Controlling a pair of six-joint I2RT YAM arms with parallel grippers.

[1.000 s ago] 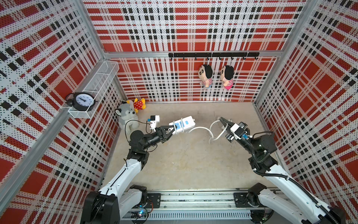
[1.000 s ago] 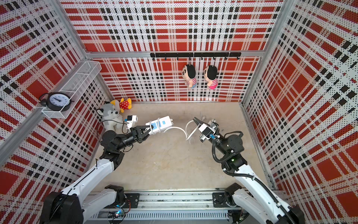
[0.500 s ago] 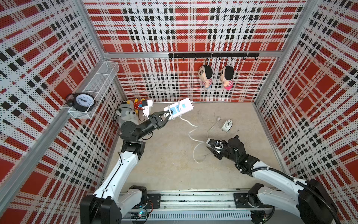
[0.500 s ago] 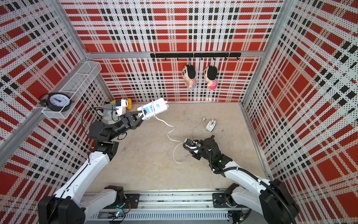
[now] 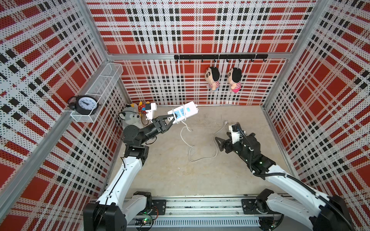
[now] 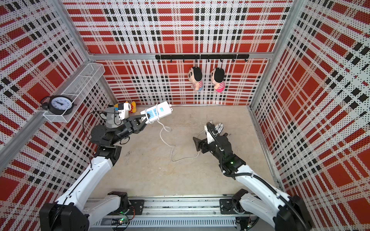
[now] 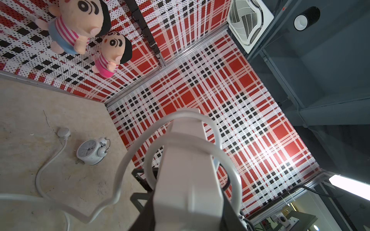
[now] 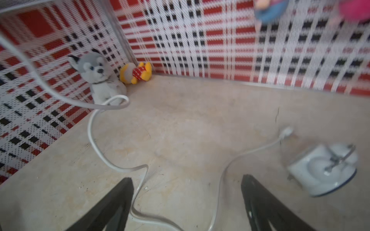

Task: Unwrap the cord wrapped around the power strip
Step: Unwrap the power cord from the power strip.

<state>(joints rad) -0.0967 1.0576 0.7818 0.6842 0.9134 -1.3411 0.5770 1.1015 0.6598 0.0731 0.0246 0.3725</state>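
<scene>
Two cord (image 7: 120,174) loops ring the power strip (image 7: 186,180) left pincer (image 5: 172,119) holds; wrist view shows right pincer (image 8: 186,178) wide.

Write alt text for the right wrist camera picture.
The right gripper hangs open above a beige floor, the white cord snaking loose between its jaws and ending in a plug near a white alarm clock. A grey plush dog and a yellow toy sit in the corner.

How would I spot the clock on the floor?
Look at the floor near the right wall. Follow the cord to its plug; the clock sits just beside it. It is small and white with two bells, unlike the black clock in the wall basket.
</scene>
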